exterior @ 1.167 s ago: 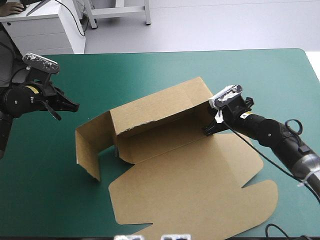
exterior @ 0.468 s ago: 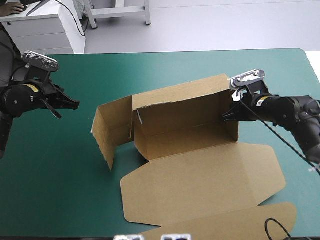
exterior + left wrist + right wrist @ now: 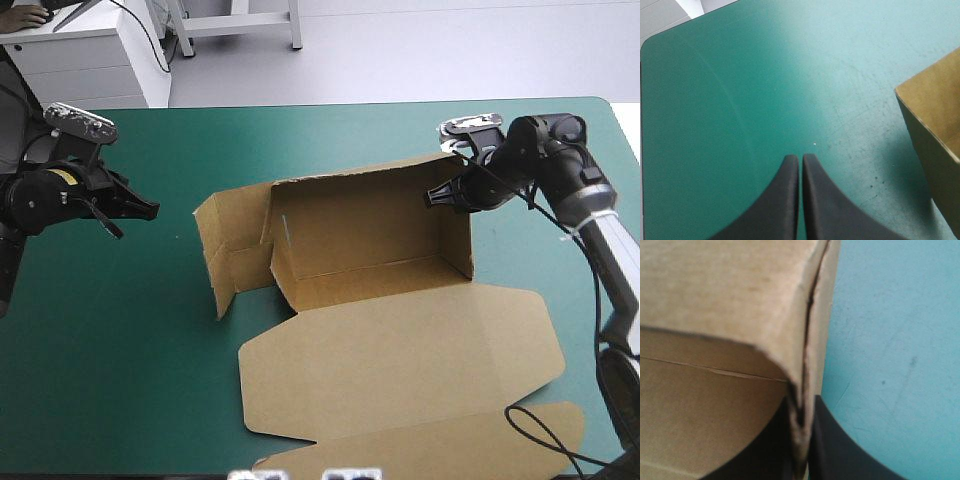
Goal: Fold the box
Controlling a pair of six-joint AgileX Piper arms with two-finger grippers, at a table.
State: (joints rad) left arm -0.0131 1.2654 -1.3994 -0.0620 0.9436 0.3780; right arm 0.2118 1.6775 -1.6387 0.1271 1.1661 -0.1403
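- Position of the box [image 3: 370,250]: around the middle of the teal-green surface [image 3: 300,130], with its far wall [image 3: 350,215] and right end wall [image 3: 456,230] raised and its lid [image 3: 400,360] flat toward the near edge
- My right gripper [image 3: 437,196] is all but closed on the brown board at the far right corner, where those two walls meet; in the wrist view the doubled edge of board runs down between my black fingers [image 3: 850,455]
- I take that pinch to be holding the corner square and upright, since the walls do not look tucked and would likely sag open if let go
- The left end flap [image 3: 225,250] stands angled outward, so that end is open and, as I judge it, the next to be dealt with
- My left gripper [image 3: 150,210] is closed to a point with nothing in it, over the bare surface and well apart from that flap; its wrist view shows only a corner of the box, ahead and off to one side
- I read it as waiting clear of the work, closed so it could push the flap rather than grasp it
- Risk: the box may slide if pushed while I hold one corner only
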